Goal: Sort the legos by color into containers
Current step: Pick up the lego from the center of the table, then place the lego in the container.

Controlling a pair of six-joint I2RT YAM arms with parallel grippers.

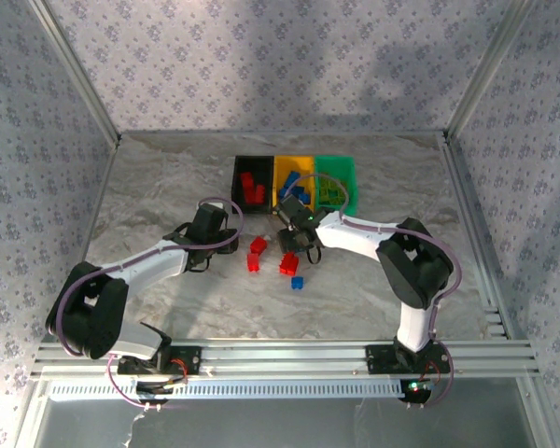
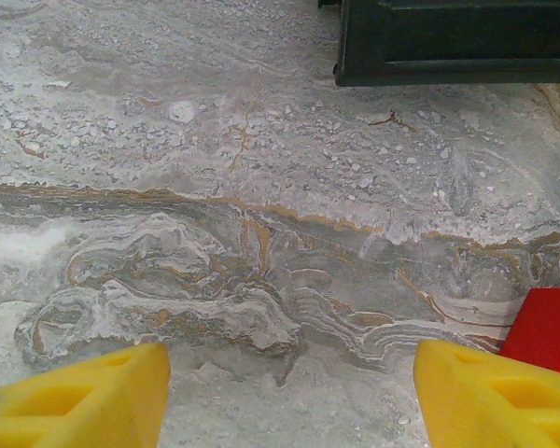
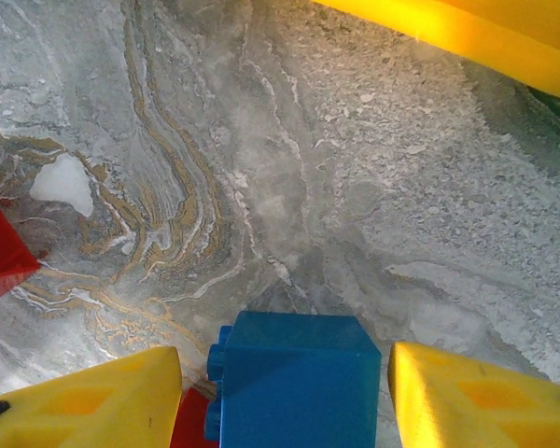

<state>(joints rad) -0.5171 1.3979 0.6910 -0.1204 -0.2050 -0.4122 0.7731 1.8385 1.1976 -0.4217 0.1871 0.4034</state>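
Top view, bins: a black rectangular plastic bin (image 1: pixel 240 177), an orange-yellow bin (image 1: pixel 282 170) and a green bin (image 1: pixel 348 179) stood side by side at the far part of the grey marbled table (image 1: pixel 149 187).
Top view, loose pieces: small red plastic bricks (image 1: pixel 258 245) lay in front of the bins.
Left wrist, left gripper (image 2: pixel 289 401): yellow fingers stood wide apart over bare table; one red brick lay just beside the right finger.
Right wrist, right gripper (image 3: pixel 282 359): jaws stood narrow around a small blue plastic brick (image 3: pixel 294 392), with slim gaps either side.
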